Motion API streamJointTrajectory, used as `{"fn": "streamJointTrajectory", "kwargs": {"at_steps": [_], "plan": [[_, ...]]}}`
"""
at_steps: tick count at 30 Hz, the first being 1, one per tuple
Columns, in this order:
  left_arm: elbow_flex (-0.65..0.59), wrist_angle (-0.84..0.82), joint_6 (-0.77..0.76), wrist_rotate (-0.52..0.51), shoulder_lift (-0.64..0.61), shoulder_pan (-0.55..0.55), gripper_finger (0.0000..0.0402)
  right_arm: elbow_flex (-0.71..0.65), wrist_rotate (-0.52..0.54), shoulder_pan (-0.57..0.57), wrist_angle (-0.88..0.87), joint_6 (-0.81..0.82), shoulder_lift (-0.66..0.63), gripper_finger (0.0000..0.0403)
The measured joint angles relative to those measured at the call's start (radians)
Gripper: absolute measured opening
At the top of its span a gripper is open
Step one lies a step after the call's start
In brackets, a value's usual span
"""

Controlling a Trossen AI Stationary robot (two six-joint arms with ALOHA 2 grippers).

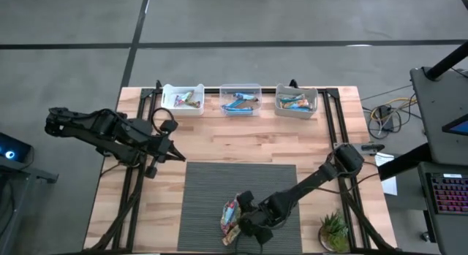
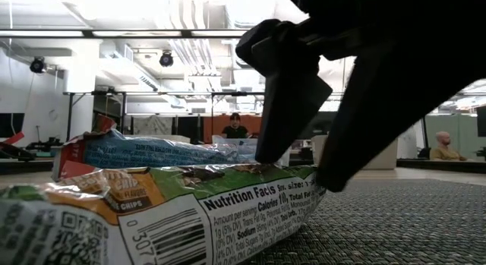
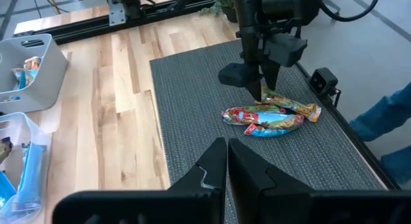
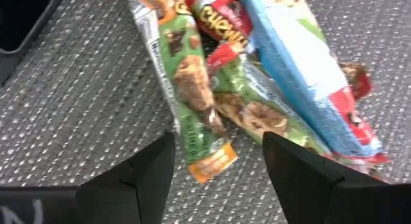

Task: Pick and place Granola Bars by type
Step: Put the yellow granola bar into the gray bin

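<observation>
A small heap of granola bars (image 1: 232,217) lies on the grey mat (image 1: 219,182) near the table's front edge. It holds green ones (image 4: 189,89), a red one (image 4: 221,25) and a light blue one (image 4: 302,63). My right gripper (image 1: 246,211) stands open over the heap, slanting down. Its two fingers straddle the orange-tipped end of one green bar (image 4: 212,161). My left gripper (image 1: 178,157) hangs shut above the bare wood at the mat's far left corner, holding nothing. My right gripper comes at the heap from above, slanting down from the table's right. In the low view one fingertip (image 2: 267,149) reaches down to the top of the green bar (image 2: 228,178). Whether it touches the wrapper I cannot tell.
Three small bins with sorted bars stand in a row along the far edge: a white one (image 1: 183,99), a clear one (image 1: 240,99) and a grey-white one (image 1: 296,100). A small potted plant (image 1: 334,231) stands at the front right corner.
</observation>
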Motion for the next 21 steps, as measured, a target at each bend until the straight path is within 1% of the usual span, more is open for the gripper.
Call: {"fn": "streamJointTrajectory", "kwargs": {"at_steps": [6, 15, 21], "plan": [[0.000, 0.000, -0.001, 0.000, 0.000, 0.000, 0.0000, 0.000, 0.029, 0.000, 0.000, -0.025, 0.000, 0.0221], [0.000, 0.000, -0.005, 0.000, 0.000, 0.000, 0.0000, -0.002, 0.029, 0.007, 0.001, -0.024, 0.000, 0.0206], [0.000, 0.000, -0.005, 0.000, 0.000, 0.000, 0.0000, -0.003, 0.022, 0.018, 0.009, -0.022, 0.000, 0.0205]]}}
